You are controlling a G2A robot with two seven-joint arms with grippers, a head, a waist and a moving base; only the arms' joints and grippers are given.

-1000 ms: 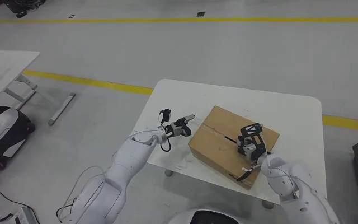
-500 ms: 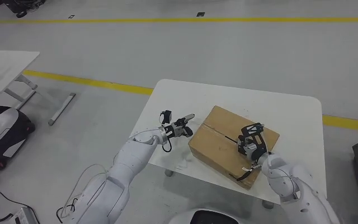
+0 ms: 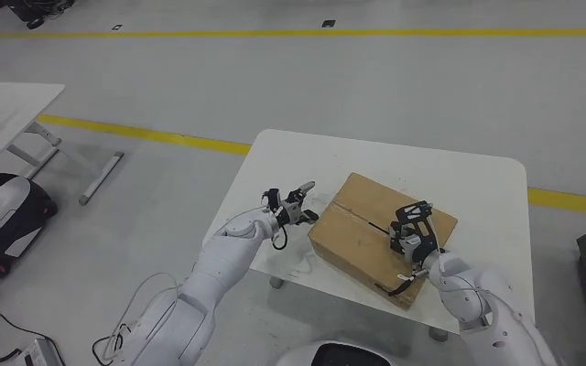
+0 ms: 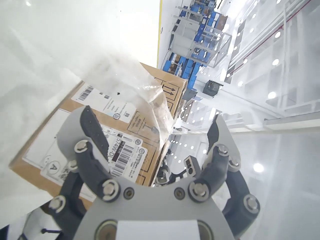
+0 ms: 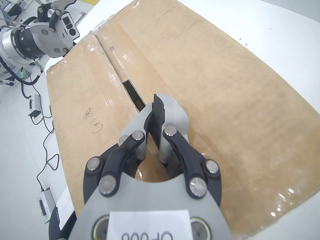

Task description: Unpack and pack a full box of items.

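Cardboard box point(image 3: 380, 236) sat closed on the white counter point(image 3: 366, 156), angled near its front edge; the right gripper point(image 5: 156, 106) was shut on nothing, its tips pressed together at the taped centre seam point(image 5: 110, 58), just beside a short dark slit point(image 5: 133, 93) in it; the left gripper point(image 4: 150, 118) stood open at the box's end face, near a loose flap of clear tape point(image 4: 140, 88). Opening the lid would likely go best by running the closed tips along the seam while the left gripper steadied the end; the contents were hidden, and whether the tape was cut through all along the seam could not be made out.
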